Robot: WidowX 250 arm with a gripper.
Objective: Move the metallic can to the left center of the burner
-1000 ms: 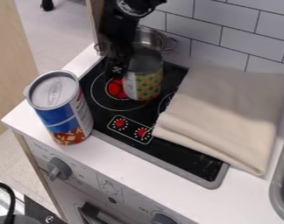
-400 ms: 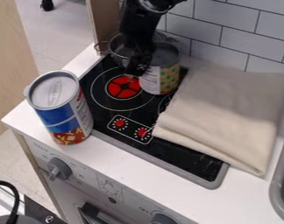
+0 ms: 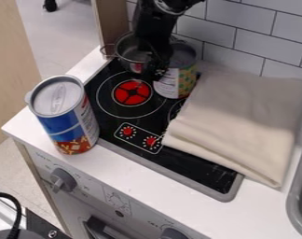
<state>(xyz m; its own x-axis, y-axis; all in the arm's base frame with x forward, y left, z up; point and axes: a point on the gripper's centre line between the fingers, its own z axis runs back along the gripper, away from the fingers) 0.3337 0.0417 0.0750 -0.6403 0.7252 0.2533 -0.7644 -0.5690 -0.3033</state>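
We see the black pincer point(image 3: 154, 76) hanging over the back of the black stovetop point(image 3: 194, 161), right beside the metallic can point(image 3: 176, 77); we cannot tell whether it grips the can. The can is just right of the red-centered burner point(image 3: 132, 92) and near the folded beige cloth point(image 3: 237, 121). At left we see a blue-and-red canister point(image 3: 65, 116) upright on the white desk point(image 3: 141, 175).
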